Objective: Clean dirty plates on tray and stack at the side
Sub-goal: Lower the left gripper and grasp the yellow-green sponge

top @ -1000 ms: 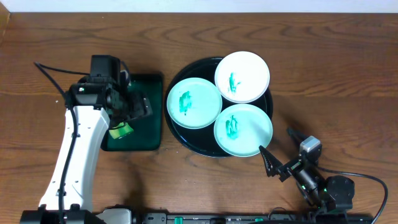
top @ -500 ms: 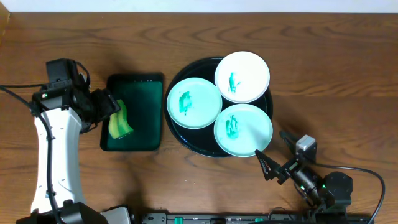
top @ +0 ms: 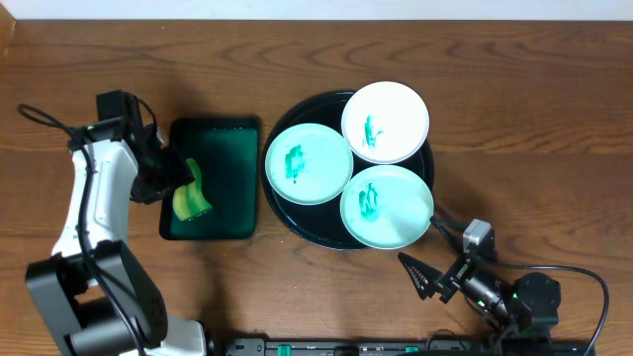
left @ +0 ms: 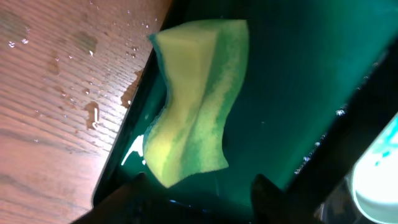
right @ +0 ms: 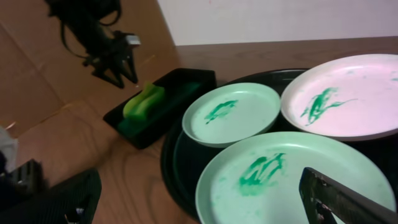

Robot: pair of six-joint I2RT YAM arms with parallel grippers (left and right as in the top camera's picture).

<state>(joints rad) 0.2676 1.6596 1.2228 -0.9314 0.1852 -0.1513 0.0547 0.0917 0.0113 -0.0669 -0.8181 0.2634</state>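
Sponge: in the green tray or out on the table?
In. The sponge lies inside the green tray, near its left rim, with no part over the wood tabletop.

Brown wood-grain worktop (top: 514,99) before me; glossy black round tray (top: 302,225). Darker green smears mark the white round plate (top: 396,104), upper right, the pale mint left plate (top: 321,148) and pale mint lower plate (top: 401,213). At left, dark green rectangular tray (top: 229,178), yellow-and-green sponge (top: 191,201).

Straight down on the whole bench (top: 514,59) from overhead. Close over the sponge (left: 193,106) at 9 o'clock from the left wrist; low from 5 o'clock toward 10, same sponge, from the right.
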